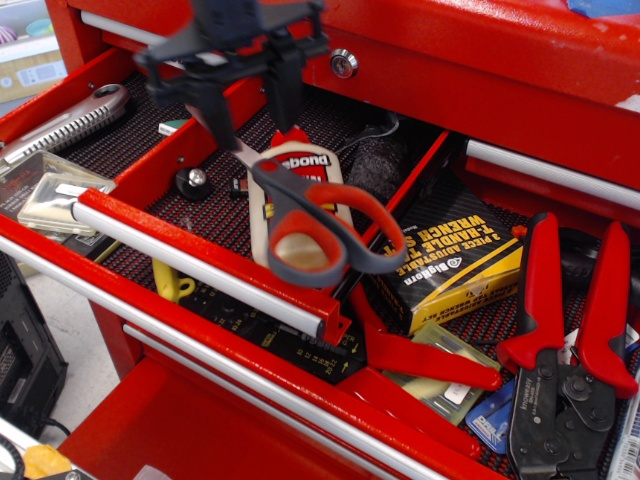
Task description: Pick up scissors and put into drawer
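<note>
My black gripper (243, 105) hangs at the top centre, open, with the scissors (320, 225) coming free of its fingers. The scissors have grey loop handles lined red-orange and they hang down to the right, over the open red drawer (210, 262). The handles cover part of the Titebond glue bottle (290, 190) that lies in the drawer. Only a short piece of silver blade shows under the fingers.
A black knob (192, 181) and a dark sponge (378, 170) lie in the same drawer. To the left is a drawer with a serrated tool (70, 120). To the right lie a wrench set box (450, 255) and red-handled pliers (570, 340).
</note>
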`<state>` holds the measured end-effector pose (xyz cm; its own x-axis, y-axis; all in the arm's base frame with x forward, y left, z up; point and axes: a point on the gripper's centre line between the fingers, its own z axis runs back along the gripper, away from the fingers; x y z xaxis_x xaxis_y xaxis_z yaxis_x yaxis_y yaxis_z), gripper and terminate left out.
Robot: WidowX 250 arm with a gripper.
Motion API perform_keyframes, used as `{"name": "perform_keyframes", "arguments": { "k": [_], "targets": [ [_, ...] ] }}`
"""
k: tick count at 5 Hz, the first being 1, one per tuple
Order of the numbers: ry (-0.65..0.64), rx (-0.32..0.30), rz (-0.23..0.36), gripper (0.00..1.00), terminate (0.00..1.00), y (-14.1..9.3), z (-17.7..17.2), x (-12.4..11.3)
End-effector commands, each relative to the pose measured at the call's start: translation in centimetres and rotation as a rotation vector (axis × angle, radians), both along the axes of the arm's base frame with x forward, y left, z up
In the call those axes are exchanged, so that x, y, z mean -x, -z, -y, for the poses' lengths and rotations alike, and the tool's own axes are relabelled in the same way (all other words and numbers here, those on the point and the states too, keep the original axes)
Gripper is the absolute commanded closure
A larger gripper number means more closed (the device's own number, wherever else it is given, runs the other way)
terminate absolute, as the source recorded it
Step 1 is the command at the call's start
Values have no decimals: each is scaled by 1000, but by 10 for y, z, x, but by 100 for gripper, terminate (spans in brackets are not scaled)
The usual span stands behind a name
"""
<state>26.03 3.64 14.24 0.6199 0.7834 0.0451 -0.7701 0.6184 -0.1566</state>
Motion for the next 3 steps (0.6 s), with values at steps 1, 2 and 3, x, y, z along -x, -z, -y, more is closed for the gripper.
{"name": "perform_keyframes", "arguments": {
  "k": [1,2,3],
  "targets": [
    [20,-6,35,0,0,-10,2,2],
    [20,-6,35,0,0,-10,2,2],
    [20,-6,35,0,100,-10,2,2]
  ]
}}
